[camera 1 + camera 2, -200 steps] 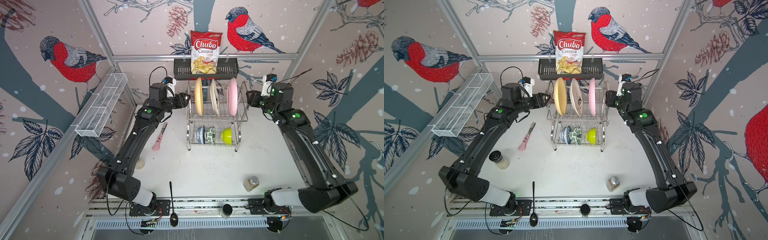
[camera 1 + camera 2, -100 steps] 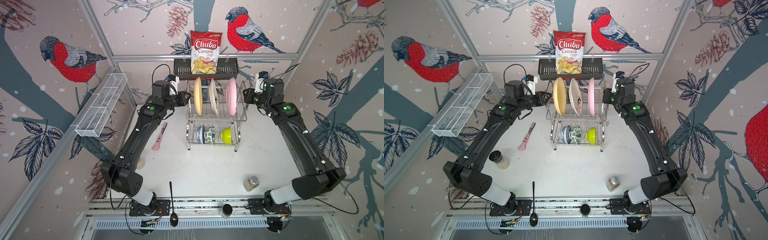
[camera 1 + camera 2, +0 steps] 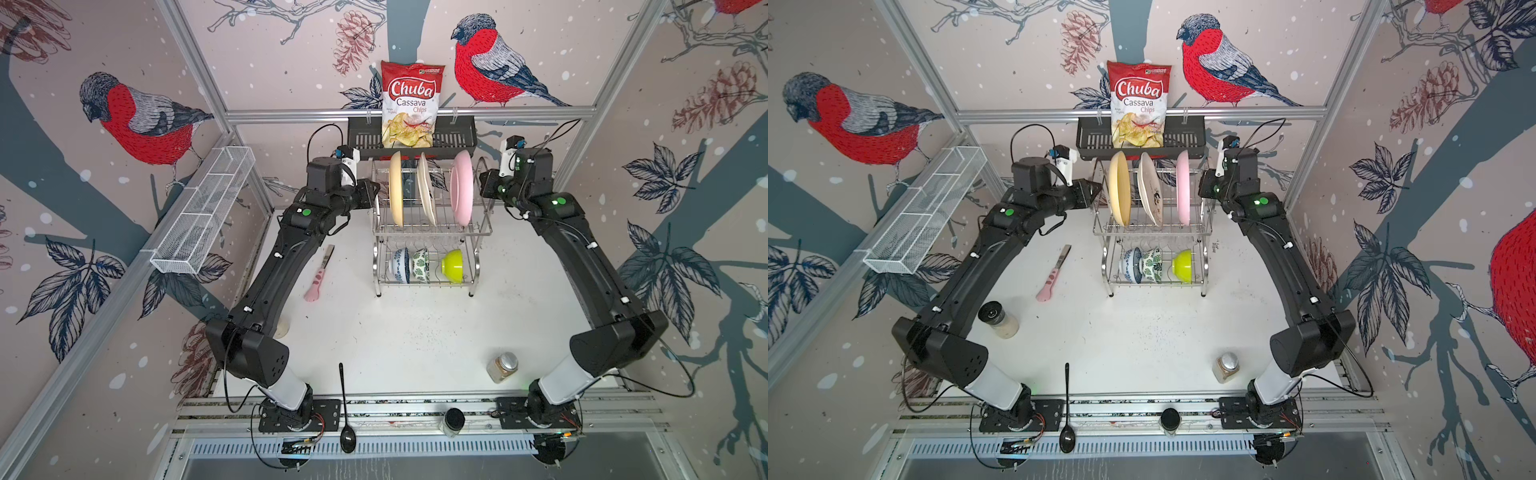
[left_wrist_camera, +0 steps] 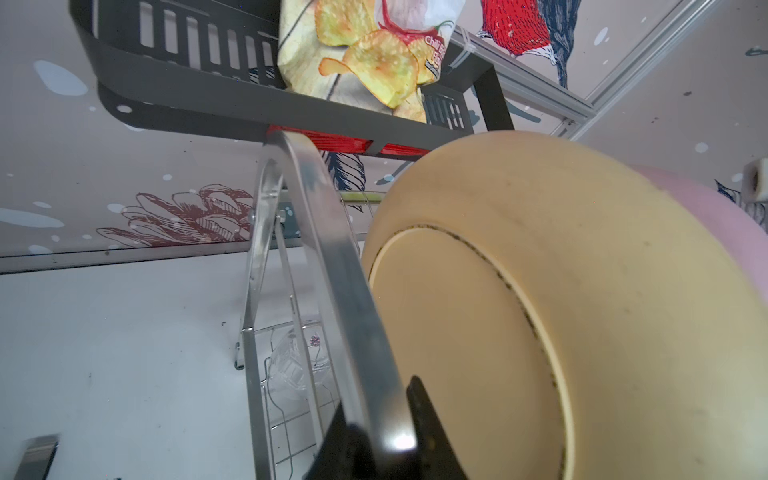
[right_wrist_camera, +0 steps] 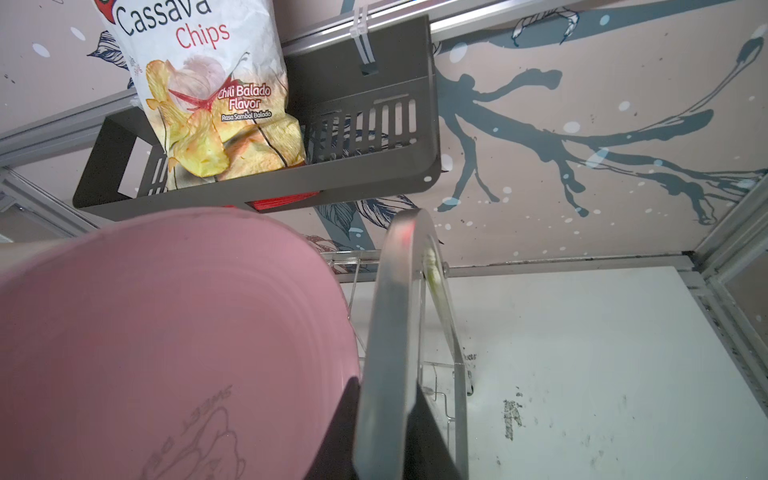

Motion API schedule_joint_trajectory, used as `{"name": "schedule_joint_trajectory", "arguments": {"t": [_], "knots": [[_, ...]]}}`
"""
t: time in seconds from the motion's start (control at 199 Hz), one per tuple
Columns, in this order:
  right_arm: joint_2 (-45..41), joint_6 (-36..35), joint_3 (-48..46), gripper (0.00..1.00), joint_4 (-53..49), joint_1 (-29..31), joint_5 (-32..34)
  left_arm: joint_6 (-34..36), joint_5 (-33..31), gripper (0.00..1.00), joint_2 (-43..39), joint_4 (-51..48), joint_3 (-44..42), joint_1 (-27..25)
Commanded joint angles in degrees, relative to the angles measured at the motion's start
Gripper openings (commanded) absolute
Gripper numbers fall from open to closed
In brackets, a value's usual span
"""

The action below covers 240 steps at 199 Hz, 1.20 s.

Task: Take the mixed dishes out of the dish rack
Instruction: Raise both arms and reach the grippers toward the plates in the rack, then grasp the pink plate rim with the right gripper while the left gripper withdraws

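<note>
Dishes fill the dish rack (image 3: 432, 232), which stands at the back of the table (image 3: 415, 332), just under the black shelf (image 3: 365, 141) that holds a chips bag (image 3: 411, 104). On the upper tier the yellow plate (image 3: 396, 189), cream plate (image 3: 427, 189) and pink plate (image 3: 462, 187) stand on edge. The blue-white bowl (image 3: 401, 264), green-leaf bowl (image 3: 420, 266) and lime bowl (image 3: 453, 265) lie below. One clear tumbler (image 4: 291, 365) shows through the wires.

The rack's long axis runs across both top views from arm to arm, and the plates' faces point at the two ends.

The left gripper (image 4: 380, 399) is closed on the curved side frame beside the yellow plate. The right gripper (image 5: 384, 388) is closed on the opposite frame beside the pink plate.

Nothing looks unloaded, so I judge this a two-handed hold for shifting the rack farther back. That calls for moving both ends together, level and low, since the shelf sits close above the plates.
</note>
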Motion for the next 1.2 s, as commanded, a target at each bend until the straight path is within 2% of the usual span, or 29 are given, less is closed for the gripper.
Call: {"name": "schedule_joint_trajectory", "arguments": {"t": [0.0,0.15,0.441,0.868,0.913,0.988,1.093,1.199], "knots": [[2.4,-1.2,2.1,0.12,-0.5,0.0,-2.6,0.7,-7.5,0.16,0.4,-2.2,0.5,0.7],[5.9,-0.7,5.8,0.10,-0.7,0.1,-4.2,0.9,-8.8,0.14,0.8,-1.5,0.4,1.6],[11.3,0.3,12.0,0.09,-0.4,0.5,-6.2,0.4,-7.0,0.13,2.3,0.7,1.4,5.6],[16.1,1.4,16.5,0.09,-1.0,0.9,-7.6,1.0,-5.0,0.13,7.1,1.9,3.5,6.2],[16.0,1.4,16.4,0.12,-1.1,0.9,-7.5,0.9,-5.1,0.14,7.1,1.8,3.4,6.4],[15.7,1.7,16.2,0.19,-1.3,1.0,-7.4,0.8,-5.0,0.21,6.8,1.3,3.3,6.5],[14.5,2.1,15.0,0.35,-1.3,1.0,-7.2,0.6,-5.0,0.31,5.5,1.0,2.6,6.5],[11.8,2.4,12.3,0.44,-0.6,1.1,-6.8,0.3,-5.3,0.41,3.1,1.1,0.9,6.5]]}}
